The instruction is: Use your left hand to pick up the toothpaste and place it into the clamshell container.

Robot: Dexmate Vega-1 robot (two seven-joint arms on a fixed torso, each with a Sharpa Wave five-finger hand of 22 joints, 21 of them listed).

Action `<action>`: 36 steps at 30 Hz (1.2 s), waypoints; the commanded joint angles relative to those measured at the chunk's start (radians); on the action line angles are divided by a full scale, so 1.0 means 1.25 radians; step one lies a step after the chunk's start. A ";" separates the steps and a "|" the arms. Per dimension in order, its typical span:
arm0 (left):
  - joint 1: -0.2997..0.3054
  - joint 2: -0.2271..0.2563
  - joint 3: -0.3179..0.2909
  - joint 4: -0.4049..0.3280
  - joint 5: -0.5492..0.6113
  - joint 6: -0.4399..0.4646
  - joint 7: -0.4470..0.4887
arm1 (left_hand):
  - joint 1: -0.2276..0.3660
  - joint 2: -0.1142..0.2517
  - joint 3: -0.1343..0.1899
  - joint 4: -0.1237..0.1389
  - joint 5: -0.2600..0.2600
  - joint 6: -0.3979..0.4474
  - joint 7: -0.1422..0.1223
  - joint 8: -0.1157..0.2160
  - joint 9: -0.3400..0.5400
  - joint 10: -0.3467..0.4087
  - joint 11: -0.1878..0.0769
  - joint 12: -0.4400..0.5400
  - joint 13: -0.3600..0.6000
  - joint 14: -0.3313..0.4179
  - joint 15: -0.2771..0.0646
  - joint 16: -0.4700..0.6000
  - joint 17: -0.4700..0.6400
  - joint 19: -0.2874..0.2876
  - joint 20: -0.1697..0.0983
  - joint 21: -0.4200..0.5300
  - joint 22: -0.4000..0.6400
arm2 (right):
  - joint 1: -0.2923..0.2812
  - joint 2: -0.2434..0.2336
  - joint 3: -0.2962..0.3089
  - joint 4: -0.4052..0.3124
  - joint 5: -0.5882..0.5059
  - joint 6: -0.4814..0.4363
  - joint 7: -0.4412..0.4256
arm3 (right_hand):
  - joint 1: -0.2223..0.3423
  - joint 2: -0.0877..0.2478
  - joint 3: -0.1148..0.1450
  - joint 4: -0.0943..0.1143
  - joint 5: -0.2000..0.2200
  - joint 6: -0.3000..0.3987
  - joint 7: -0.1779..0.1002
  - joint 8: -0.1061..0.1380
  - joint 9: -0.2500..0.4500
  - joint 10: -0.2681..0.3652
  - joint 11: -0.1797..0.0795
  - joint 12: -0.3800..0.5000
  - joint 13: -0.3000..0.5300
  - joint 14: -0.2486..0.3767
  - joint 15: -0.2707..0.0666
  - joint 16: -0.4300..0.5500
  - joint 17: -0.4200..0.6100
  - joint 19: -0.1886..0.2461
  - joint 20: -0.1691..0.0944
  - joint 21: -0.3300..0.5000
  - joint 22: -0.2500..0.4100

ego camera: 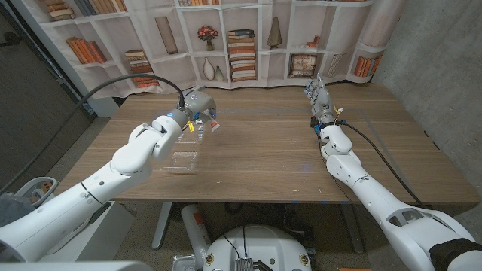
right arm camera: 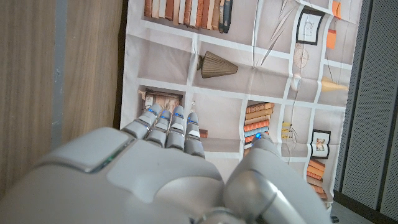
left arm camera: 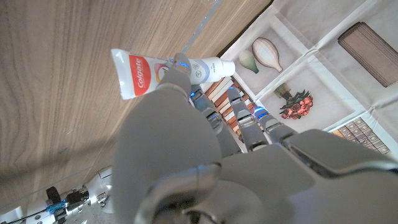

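Observation:
My left hand (ego camera: 194, 104) hovers above the table's left half and pinches the toothpaste (ego camera: 205, 124), a white tube with a red label. In the left wrist view the toothpaste (left arm camera: 148, 72) sticks out past the fingers of my left hand (left arm camera: 186, 155), clear of the wood. The clamshell container (ego camera: 184, 159), clear plastic and hard to make out, lies on the table nearer to me than the held tube. Far off at the table's right back, my right hand (ego camera: 320, 98) stands with fingers extended and holds nothing; its fingers (right arm camera: 168, 130) reach toward the backdrop.
The wooden table (ego camera: 271, 154) runs wide between both arms. A printed bookshelf backdrop (ego camera: 241, 41) hangs behind its far edge. A grey wall (ego camera: 444, 68) stands at the right. Black cables trail along both arms.

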 commanded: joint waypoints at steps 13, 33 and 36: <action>0.040 0.027 -0.036 -0.001 -0.026 0.046 0.031 | 0.002 0.006 0.010 0.006 0.006 0.006 -0.003 0.006 0.002 0.006 0.001 0.005 0.002 0.009 -0.124 -0.003 0.002 0.003 -0.027 -0.001 0.002 | 0.013 0.009 -0.009 0.016 -0.006 -0.004 0.001 | 0.006 0.007 -0.002 -0.001 -0.001 0.009 -0.003 -0.002 0.003 0.006 0.000 -0.002 0.004 0.007 0.000 -0.001 0.004 0.008 -0.005 -0.003 0.005; 0.027 0.024 -0.039 0.028 -0.041 0.072 0.031 | 0.002 0.008 0.014 0.007 0.006 0.009 -0.003 0.008 0.003 0.009 0.001 0.006 0.003 0.008 -0.125 -0.003 0.002 0.004 -0.026 -0.001 0.002 | 0.004 0.006 -0.008 0.001 -0.009 -0.007 -0.013 | 0.008 0.008 -0.002 -0.003 -0.001 0.010 -0.003 -0.002 0.003 0.009 -0.001 -0.001 0.004 0.011 -0.002 0.000 0.003 0.013 -0.006 -0.003 0.005; 0.028 0.024 -0.038 0.029 -0.040 0.074 0.035 | 0.002 0.008 0.014 0.007 0.006 0.009 -0.003 0.008 0.003 0.009 0.001 0.006 0.003 0.008 -0.125 -0.003 0.002 0.004 -0.026 -0.001 0.002 | 0.006 0.008 -0.009 0.004 -0.010 -0.006 -0.012 | 0.008 0.008 -0.002 -0.004 -0.001 0.011 -0.004 -0.002 0.003 0.010 0.000 -0.001 0.004 0.011 -0.002 0.000 0.003 0.013 -0.006 -0.003 0.005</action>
